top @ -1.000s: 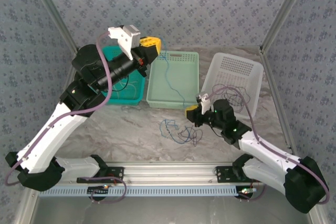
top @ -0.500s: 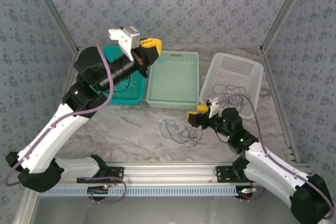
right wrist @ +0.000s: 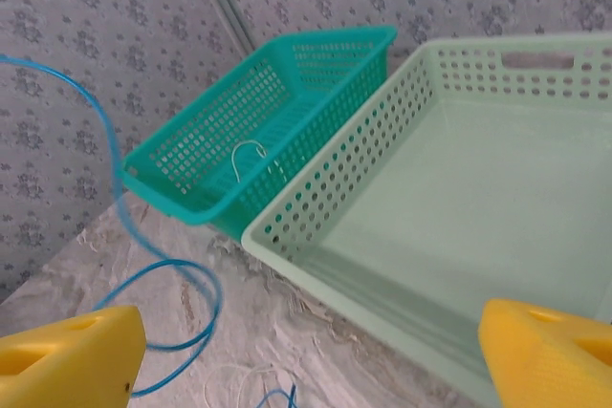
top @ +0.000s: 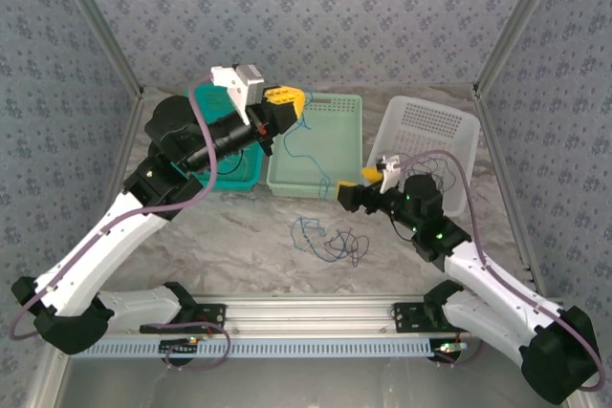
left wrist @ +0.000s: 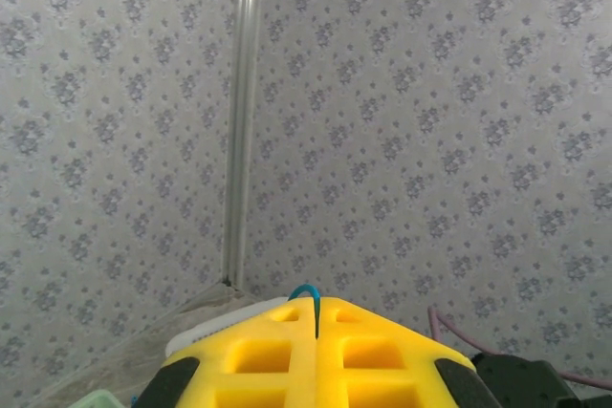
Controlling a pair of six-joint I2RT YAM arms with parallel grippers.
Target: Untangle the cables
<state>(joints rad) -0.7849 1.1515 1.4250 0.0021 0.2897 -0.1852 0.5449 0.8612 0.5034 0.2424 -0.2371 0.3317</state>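
Since a moment before, from above, the left claw [top: 287, 99] had swung over the pale green basket [top: 349, 155] and the right claw [top: 356, 188] had let go, while the cables [top: 325, 241] lay knotted on the table [top: 239, 226]; the left wrist view showed its claw clenched on the blue cable [left wrist: 306, 293], and the right wrist view showed that cable looping near the teal basket [right wrist: 258, 121].

No text, label, brand, number or sign can be read on anything in these views.
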